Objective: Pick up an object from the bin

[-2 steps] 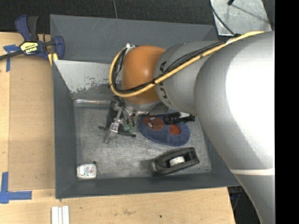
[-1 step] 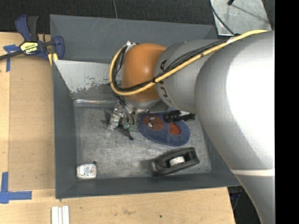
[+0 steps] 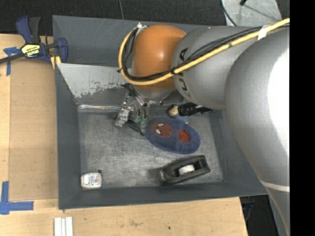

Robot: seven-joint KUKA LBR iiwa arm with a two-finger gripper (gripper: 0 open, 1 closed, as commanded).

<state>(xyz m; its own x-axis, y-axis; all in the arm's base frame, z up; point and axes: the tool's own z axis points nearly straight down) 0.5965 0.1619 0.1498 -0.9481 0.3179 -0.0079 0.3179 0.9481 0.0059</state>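
In the camera view the arm [image 3: 246, 87], a thick, smooth silver-grey tube, is reaching in from the right, and a glossy orange dome-shaped cover [image 3: 152, 58] at its wrist is hanging over the back of the grey metal bin [image 3: 69, 146], with a yellow cable [image 3: 221, 44] and a black one looping around it. Below the cover the hand [image 3: 131, 115], a small cluster of bare metal parts with a bit of green circuit board, is sitting low over the scuffed, scratched floor of the bin, near the back wall; whether it is wide or narrow I cannot tell, and nothing is showing in its grasp. The thing lying nearest to it is a blue slipper [image 3: 172, 135], soft and fuzzy, oval in outline, with a red masked face and a plain red patch on its upper side; it is lying flat just right of the hand, its long axis running from upper left to lower right, and its upper-left end is pointing at the hand. Behind the slipper a short black cylinder with a pale tip [image 3: 188, 110] is lying along the back wall, partly under the arm. In front of the slipper a black plastic tape dispenser [image 3: 184, 170] with a white roll is lying near the front wall, its long axis running almost left to right. A small white and silver packet [image 3: 91, 180] is sitting well apart in the front left corner.
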